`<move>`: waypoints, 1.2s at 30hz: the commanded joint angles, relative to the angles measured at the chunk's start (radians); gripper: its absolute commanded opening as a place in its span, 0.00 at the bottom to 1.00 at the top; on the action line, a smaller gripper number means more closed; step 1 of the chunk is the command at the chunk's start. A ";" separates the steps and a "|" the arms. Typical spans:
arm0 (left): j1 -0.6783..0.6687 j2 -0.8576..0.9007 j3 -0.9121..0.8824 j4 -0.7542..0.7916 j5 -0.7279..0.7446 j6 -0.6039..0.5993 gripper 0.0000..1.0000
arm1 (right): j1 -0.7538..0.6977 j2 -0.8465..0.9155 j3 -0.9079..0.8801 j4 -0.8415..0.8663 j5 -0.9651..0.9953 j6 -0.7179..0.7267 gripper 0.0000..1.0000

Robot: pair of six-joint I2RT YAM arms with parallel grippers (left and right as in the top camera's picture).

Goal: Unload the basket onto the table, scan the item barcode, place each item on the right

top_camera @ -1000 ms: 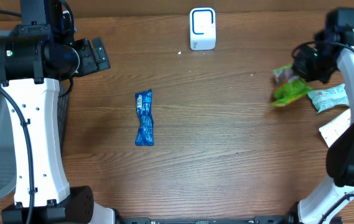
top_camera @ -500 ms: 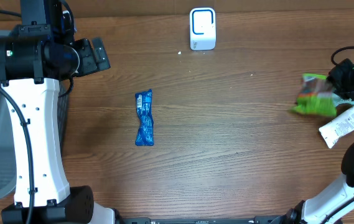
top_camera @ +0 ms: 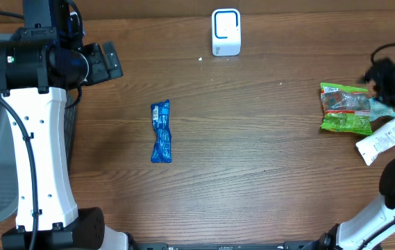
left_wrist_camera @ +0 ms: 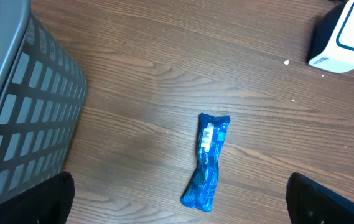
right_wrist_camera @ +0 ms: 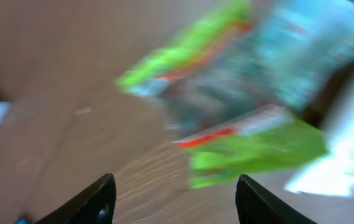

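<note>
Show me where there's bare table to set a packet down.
Widest bare wood: between the blue packet and the green bag, in front of the scanner. Crowded: the right end, where the green bag and white tube lie close together.

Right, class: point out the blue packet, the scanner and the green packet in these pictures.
blue packet (top_camera: 161,133): overhead view, on the middle of the wrapper.
scanner (top_camera: 225,29): overhead view, on its white front face.
green packet (top_camera: 346,109): overhead view, on the middle of the bag.
</note>
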 commanded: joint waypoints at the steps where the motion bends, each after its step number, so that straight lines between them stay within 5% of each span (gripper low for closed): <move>1: -0.007 -0.003 0.018 0.002 -0.006 0.011 1.00 | 0.099 -0.044 0.050 0.014 -0.220 -0.095 0.63; 21: -0.007 -0.003 0.019 0.002 -0.006 0.011 1.00 | 0.960 0.227 0.024 0.516 -0.231 0.064 0.63; 36: -0.007 -0.003 0.019 0.002 -0.006 0.011 1.00 | 1.195 0.375 0.024 0.669 -0.109 0.071 0.63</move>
